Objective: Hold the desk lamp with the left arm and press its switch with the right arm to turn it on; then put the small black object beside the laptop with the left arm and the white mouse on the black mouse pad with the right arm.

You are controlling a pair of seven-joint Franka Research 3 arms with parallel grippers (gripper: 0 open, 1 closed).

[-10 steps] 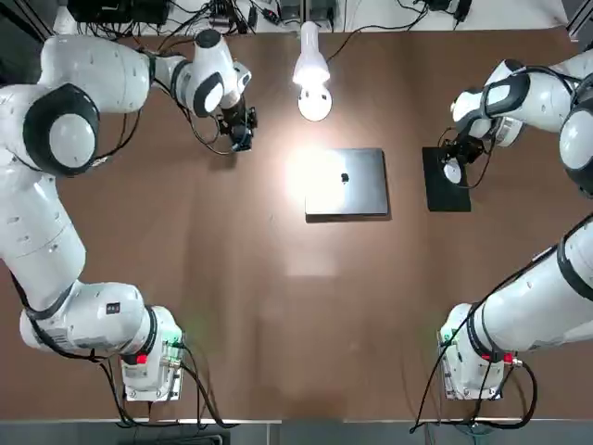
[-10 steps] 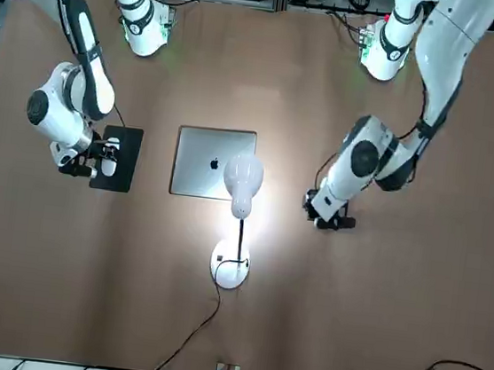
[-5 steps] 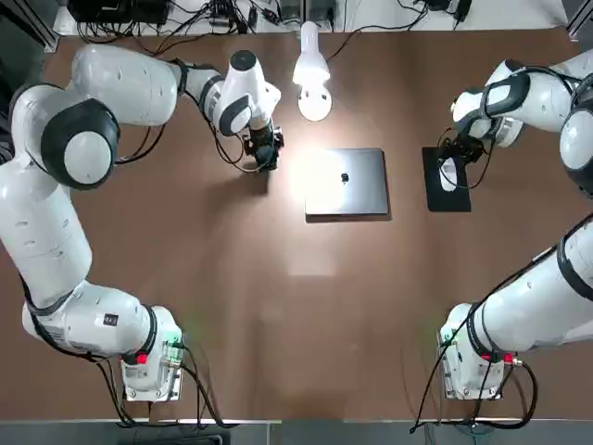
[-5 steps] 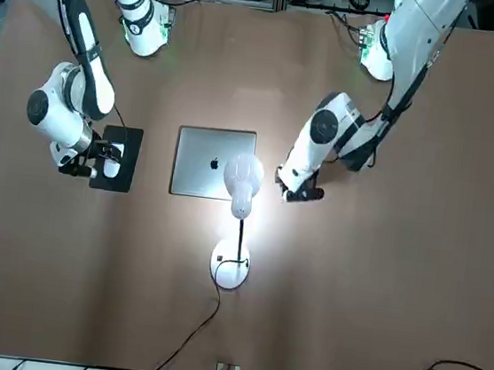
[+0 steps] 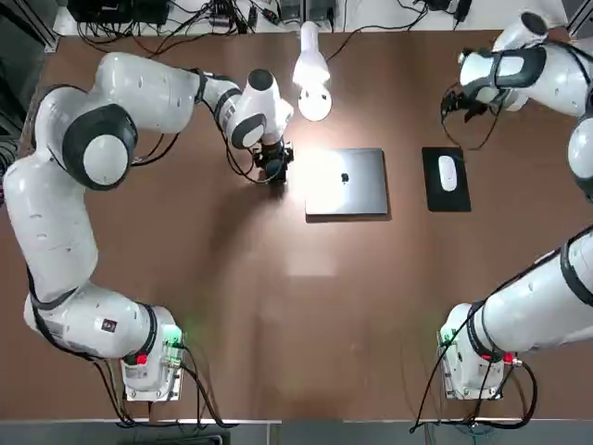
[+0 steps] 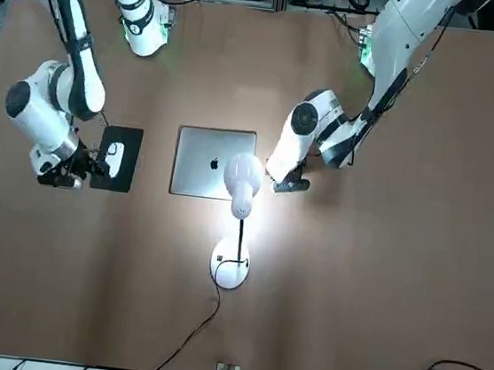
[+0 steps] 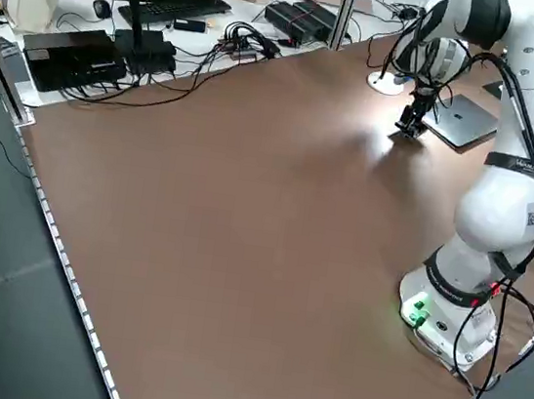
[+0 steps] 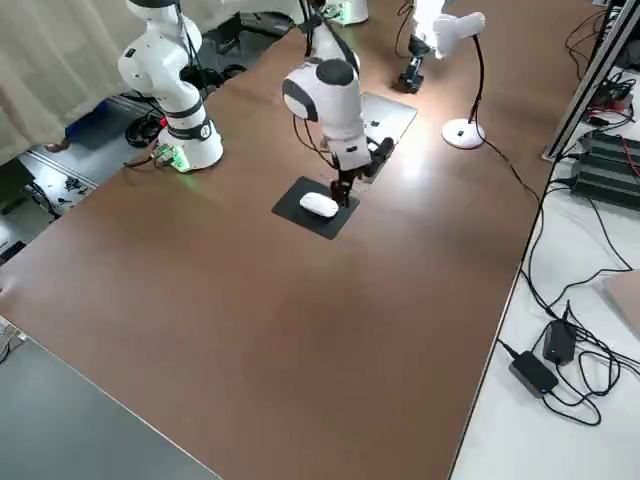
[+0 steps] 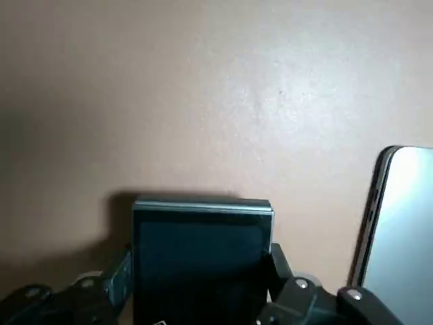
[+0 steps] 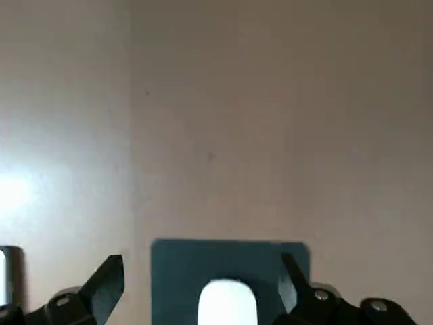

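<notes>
Brown table [image 5: 306,306], left gripper [image 5: 271,168] now beside laptop [image 5: 346,182], right gripper [image 6: 57,170] lifted off white mouse [image 5: 447,172]

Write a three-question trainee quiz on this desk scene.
1. True or false: the white mouse lies on the black mouse pad.
2. What does the left claw hold? A) small black object B) laptop C) nothing
3. Fill in: the desk lamp is ___ (lit/unlit).

Key: 1 true; 2 A; 3 lit. The right claw hangs open to one side of the mouse.
</notes>
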